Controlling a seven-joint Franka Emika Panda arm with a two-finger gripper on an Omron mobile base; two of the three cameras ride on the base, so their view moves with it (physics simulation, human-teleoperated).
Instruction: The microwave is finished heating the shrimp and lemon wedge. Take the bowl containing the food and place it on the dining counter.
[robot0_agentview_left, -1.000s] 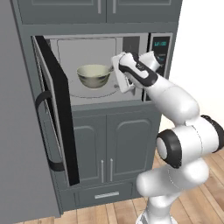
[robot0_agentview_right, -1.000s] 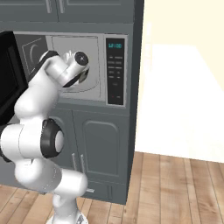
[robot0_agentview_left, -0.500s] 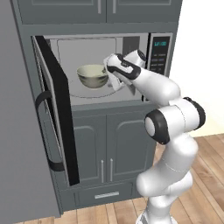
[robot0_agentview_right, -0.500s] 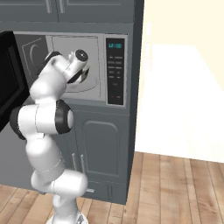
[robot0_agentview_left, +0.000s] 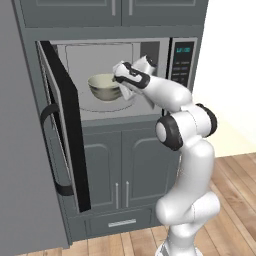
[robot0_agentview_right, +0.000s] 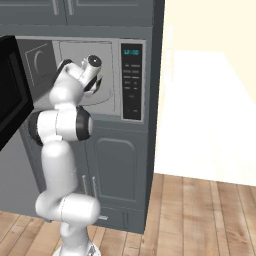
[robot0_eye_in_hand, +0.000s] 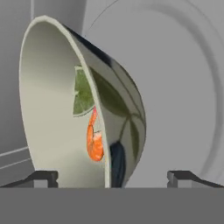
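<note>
Microwave (robot0_agentview_left: 165, 50) door open, gripper (robot0_eye_in_hand: 111, 177) spread wide astride the bowl (robot0_agentview_left: 105, 86) rim, unclosed; lift and carry remain.

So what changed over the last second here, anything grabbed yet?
The arm swung left, deeper into the microwave, bringing the open pincer up to the bowl's rim; nothing is gripped yet. Bowl, shrimp, lemon wedge and the open door stayed put.
</note>
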